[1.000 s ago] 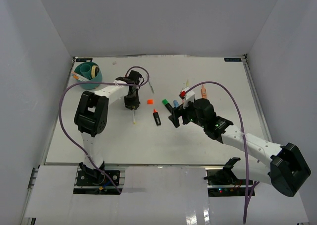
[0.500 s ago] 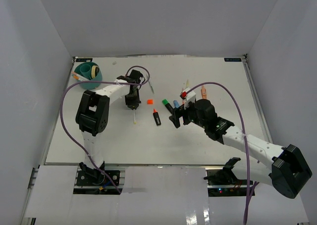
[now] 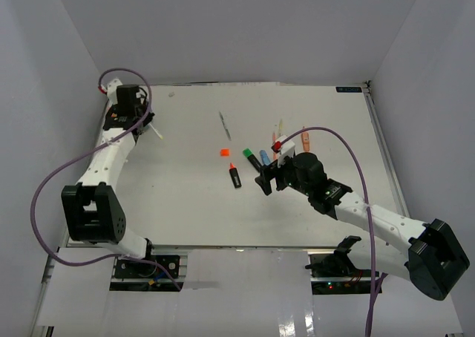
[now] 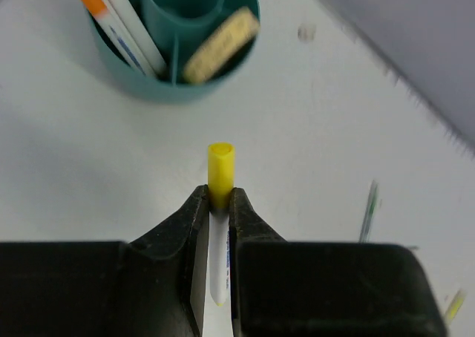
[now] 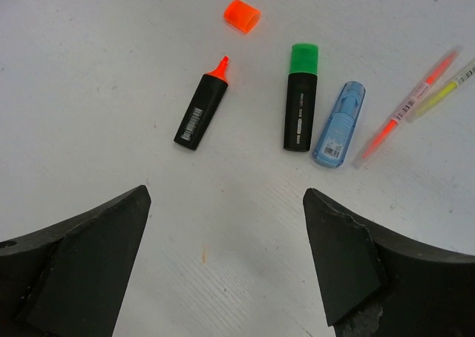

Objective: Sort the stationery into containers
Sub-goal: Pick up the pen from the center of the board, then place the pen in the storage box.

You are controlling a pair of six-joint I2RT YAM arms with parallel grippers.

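Two pincers, two states. The left gripper (image 4: 219,203) is pinched tight on a yellow-capped pen (image 4: 220,166), and the teal organiser (image 4: 171,92) stands on the table at eleven o'clock from it. The right gripper (image 5: 223,248) gapes wide, holding nothing, with the orange-black highlighter (image 5: 200,110), green highlighter (image 5: 300,103) and blue highlighter (image 5: 339,125) lying around twelve.

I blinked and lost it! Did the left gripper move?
Yes. In the top view the left gripper went from beside the orange cap to the far left corner, away from the cap.
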